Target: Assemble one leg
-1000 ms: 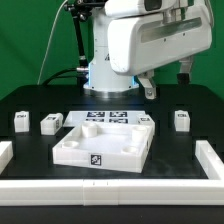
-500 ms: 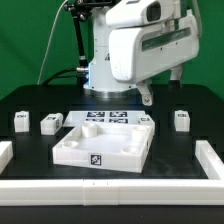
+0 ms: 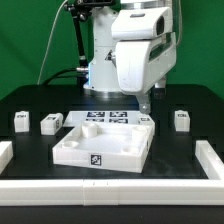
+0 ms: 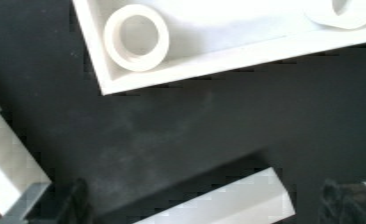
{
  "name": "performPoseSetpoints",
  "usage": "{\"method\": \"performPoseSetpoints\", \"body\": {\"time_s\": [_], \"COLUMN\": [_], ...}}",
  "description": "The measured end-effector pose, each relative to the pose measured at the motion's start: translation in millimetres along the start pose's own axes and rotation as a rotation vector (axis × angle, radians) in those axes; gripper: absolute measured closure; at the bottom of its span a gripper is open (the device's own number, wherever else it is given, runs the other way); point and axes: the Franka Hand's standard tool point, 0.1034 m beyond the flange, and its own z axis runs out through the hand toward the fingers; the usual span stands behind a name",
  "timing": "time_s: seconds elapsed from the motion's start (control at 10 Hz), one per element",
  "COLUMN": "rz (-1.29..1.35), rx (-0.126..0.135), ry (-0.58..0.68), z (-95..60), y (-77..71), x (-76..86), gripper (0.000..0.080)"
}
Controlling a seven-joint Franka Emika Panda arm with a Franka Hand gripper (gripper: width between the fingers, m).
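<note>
Four small white legs with marker tags stand on the black table in the exterior view: two at the left (image 3: 20, 121) (image 3: 50, 123), one behind the tabletop's far right corner (image 3: 147, 120) and one at the right (image 3: 181, 120). The large white tabletop (image 3: 100, 146) lies in the middle. My gripper (image 3: 146, 101) hangs open well above the table at the tabletop's right side. In the wrist view the dark fingers (image 4: 52, 200) stand apart, with a white part (image 4: 224, 200), apparently the end of the right white wall, between them and untouched. The tabletop's sockets (image 4: 135, 38) show beyond it.
The marker board (image 3: 105, 116) lies behind the tabletop. A white rail (image 3: 110, 190) runs along the front edge of the table, with short white walls at the left (image 3: 5, 152) and right (image 3: 207, 155). A white strip (image 4: 2, 150) shows at the wrist view's edge.
The arm's wrist has turned and swung toward the exterior view's left. The gripper has come down closer above the table at the tabletop's right side. No part has moved.
</note>
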Motion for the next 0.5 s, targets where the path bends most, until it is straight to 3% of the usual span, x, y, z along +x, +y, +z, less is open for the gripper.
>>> {"method": "performPoseSetpoints", "body": {"time_s": [0.2,0.4,0.5], "rz": [-0.013,-0.084,-0.100], "rx": [-0.008,-0.054,-0.059], "ry": [-0.004,-0.027,-0.036], "z": [2.3,25.5,29.9], "y": [-1.1,-27.2,-38.2], "x": [-1.3,-20.8,-32.7], "gripper": [0.0150,0.0150,0.0150]}}
